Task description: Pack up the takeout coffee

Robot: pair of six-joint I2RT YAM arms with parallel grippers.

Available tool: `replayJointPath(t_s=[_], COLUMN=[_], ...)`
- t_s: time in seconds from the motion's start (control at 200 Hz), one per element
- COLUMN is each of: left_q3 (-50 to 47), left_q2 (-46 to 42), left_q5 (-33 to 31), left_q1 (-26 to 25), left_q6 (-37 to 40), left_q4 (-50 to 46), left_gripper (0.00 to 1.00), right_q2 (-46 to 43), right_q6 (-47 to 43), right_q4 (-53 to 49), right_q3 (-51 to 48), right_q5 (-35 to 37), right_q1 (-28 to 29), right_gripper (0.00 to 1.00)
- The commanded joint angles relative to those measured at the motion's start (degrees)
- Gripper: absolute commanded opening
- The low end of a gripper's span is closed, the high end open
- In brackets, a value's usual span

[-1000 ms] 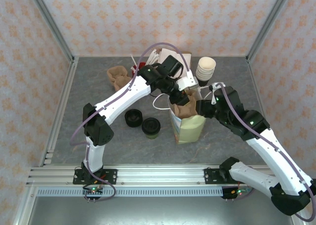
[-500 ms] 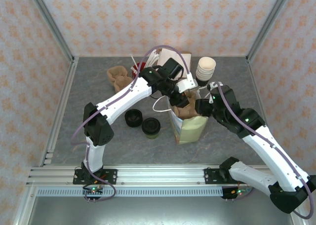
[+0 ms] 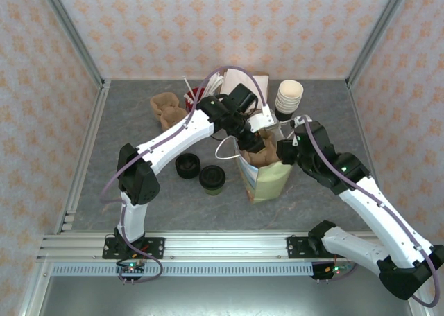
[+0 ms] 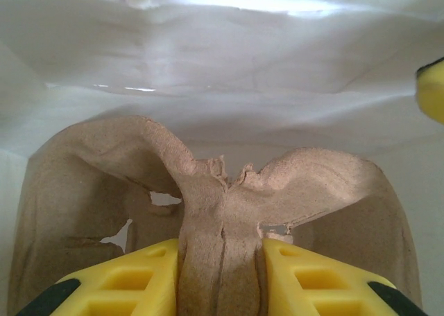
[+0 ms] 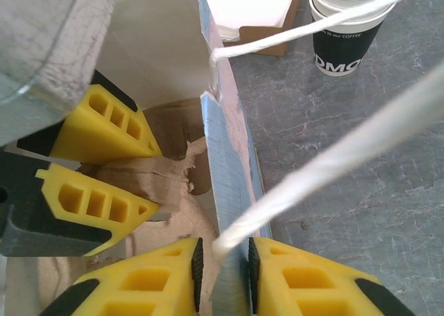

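Grey stone-look table (image 3: pixel 139 129), with patterned walls on three sides.

**Position of the task's thing.** The takeout coffee (image 3: pixel 212 179) is an olive-green paper cup with a black lid. It stands upright on the table, left of the paper bag (image 3: pixel 269 183) and just beside the pile of lids (image 3: pixel 187 165). Neither gripper touches it.

**Handling (judged).**
- The paper wall is thin and would likely dent under a hard squeeze.
- The lid looks press-fit, so lifting by it risks popping it off.
- Whether the cup is filled cannot be told. If it is, expect it to be top-heavy and prone to spilling, so it should travel upright.
- The best hold is probably across the body, below the lid rim, with moderate force.

**Containers.**
- The bag stands upright and open near the table centre, with a brown pulp cup carrier (image 4: pixel 222 191) inside it.
- The left gripper (image 4: pixel 222 278) is clamped on the carrier's central ridge, with one yellow finger on each side.
- No cup is seen in the part of the carrier that shows.
- The right gripper (image 5: pixel 223 274) is closing on the bag's right wall at the rim, one finger inside and one outside. This is apparently to brace the mouth open.
- A white cord handle (image 5: pixel 333 143) crosses the right wrist view.

**Other items.** A stack of cups (image 3: pixel 289 96) sits at the back right, near the bag. A second pulp carrier (image 3: pixel 165 107) lies at the rear left.
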Motion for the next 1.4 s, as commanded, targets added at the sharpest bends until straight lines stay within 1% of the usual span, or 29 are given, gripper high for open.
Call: replayJointPath(t_s=[0.0,0.405,0.551,0.951,1.321,1.391], left_q3=[-1.7,-3.7,-4.5,-7.2,-6.9,-6.4], left_q2=[0.3,0.5,0.7,1.6,2.9,2.9], left_q5=[-1.7,-1.7,-1.7,-2.8,-3.3,-3.5], left_q1=[-0.9,-1.3,-1.3,-1.9,-2.1,-2.2], left_q6=[-0.5,-2.1,-2.3,-2.7,-2.8,-2.8], left_q4=[2.2,5.1,5.8,7.8,7.7,7.4], left_gripper=[0.32,0.33,0.33,0.34,0.35,0.37], right_q2=[-2.0,-5.0,-5.7,-5.9,-6.0,-6.1], right_q6=[1.1,2.4,2.9,3.3,3.4,3.3], right_q4=[2.2,5.4,6.0,6.5,6.6,6.5], right_q3=[-1.0,-2.8,-3.8,-4.7,-4.9,-4.9], right_q5=[-0.5,-2.7,-2.8,-3.2,-3.6,-3.6], right_q1=[-0.3,-0.3,-0.4,-0.3,-0.3,-0.3], right_gripper=[0.22,0.08,0.06,0.04,0.03,0.03])
